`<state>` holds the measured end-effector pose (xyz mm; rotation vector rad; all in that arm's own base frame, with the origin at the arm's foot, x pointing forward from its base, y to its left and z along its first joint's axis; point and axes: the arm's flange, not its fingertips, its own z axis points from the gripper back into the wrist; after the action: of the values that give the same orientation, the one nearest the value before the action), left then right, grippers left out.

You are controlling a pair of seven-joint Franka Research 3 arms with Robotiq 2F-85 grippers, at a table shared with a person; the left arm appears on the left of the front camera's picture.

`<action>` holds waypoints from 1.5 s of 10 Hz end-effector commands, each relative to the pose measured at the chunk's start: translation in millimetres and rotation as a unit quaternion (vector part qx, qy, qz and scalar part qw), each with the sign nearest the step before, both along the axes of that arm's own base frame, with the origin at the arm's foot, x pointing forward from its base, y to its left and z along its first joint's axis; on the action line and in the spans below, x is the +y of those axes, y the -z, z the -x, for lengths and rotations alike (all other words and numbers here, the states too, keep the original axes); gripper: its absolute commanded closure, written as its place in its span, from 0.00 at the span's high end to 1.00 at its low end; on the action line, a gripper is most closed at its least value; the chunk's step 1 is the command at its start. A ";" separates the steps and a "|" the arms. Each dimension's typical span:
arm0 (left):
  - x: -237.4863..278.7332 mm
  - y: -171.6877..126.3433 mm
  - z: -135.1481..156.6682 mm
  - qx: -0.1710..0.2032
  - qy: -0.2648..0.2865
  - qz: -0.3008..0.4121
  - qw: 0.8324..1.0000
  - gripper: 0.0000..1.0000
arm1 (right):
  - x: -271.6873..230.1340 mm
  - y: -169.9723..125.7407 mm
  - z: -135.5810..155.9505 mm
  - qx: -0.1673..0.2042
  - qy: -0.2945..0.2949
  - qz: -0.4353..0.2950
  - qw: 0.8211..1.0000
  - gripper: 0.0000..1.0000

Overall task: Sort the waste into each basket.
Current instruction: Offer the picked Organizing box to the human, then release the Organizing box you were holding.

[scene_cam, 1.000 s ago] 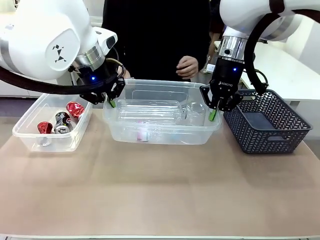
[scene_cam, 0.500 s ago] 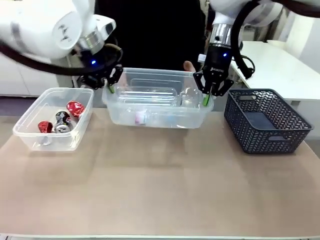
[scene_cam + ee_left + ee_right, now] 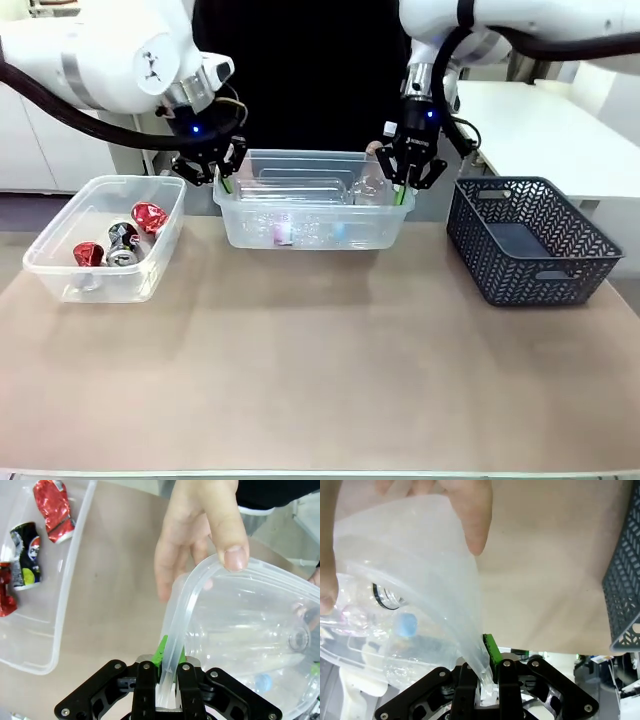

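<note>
The middle clear tub (image 3: 300, 228) sits at the far side of the table with several clear plastic bottles (image 3: 305, 190) inside. My left gripper (image 3: 222, 180) is shut on its left rim (image 3: 175, 625). My right gripper (image 3: 402, 186) is shut on its right wall (image 3: 435, 575). The person's hand (image 3: 200, 530) grasps the rim just past my left fingers. Another hand (image 3: 470, 510) holds the far rim on the right side. A second clear tub (image 3: 60, 270) at the left holds red cans (image 3: 150, 217) and a black-silver can (image 3: 122, 245).
A dark blue-grey lattice basket (image 3: 530, 240) stands at the right, close beside my right gripper, and is seen as a dark wall (image 3: 625, 590) in the right wrist view. The person stands directly behind the middle tub. The near half of the brown tabletop (image 3: 320, 380) is bare.
Both arms have carried the middle tub away from the camera toward the person. The left tub and the dark basket have stayed put.
</note>
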<state>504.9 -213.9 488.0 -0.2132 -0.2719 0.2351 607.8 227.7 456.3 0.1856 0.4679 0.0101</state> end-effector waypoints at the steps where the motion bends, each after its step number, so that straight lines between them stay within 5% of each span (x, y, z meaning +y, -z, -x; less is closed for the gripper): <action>1: 2.7 -12.5 4.0 -0.017 -0.001 -0.003 1.000 0.05 | 3.9 -16.4 13.6 -0.014 -0.007 -0.004 1.000 0.05; 10: 2.6 -8.1 1.5 -0.010 0.002 -0.005 1.000 0.05 | 5.3 -16.5 6.3 -0.013 -0.005 0.002 1.000 0.05; 11: -1.4 -9.1 3.1 -0.015 0.013 0.002 1.000 0.63 | 5.7 -15.9 14.1 -0.036 -0.004 -0.002 0.999 0.61; 12: -3.9 -11.7 8.0 -0.027 0.014 0.004 1.000 0.63 | 7.2 -17.8 21.1 -0.058 -0.005 -0.001 0.998 0.60; 13: -3.8 -14.7 14.5 -0.037 0.014 0.006 0.999 1.00 | 5.3 -20.5 27.5 -0.083 -0.001 -0.001 0.997 1.00; 14: -3.3 -18.2 22.3 -0.050 0.012 0.004 0.999 0.67 | 1.4 -23.5 35.0 -0.111 0.000 -0.005 0.994 0.64; 15: -2.8 -23.5 31.2 -0.065 0.013 0.003 0.998 1.00 | -3.8 -27.3 43.8 -0.145 0.010 -0.010 0.989 1.00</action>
<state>489.5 -223.2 510.9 -0.2301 -0.3548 0.1960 593.6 237.5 494.3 0.2053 0.2738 0.0118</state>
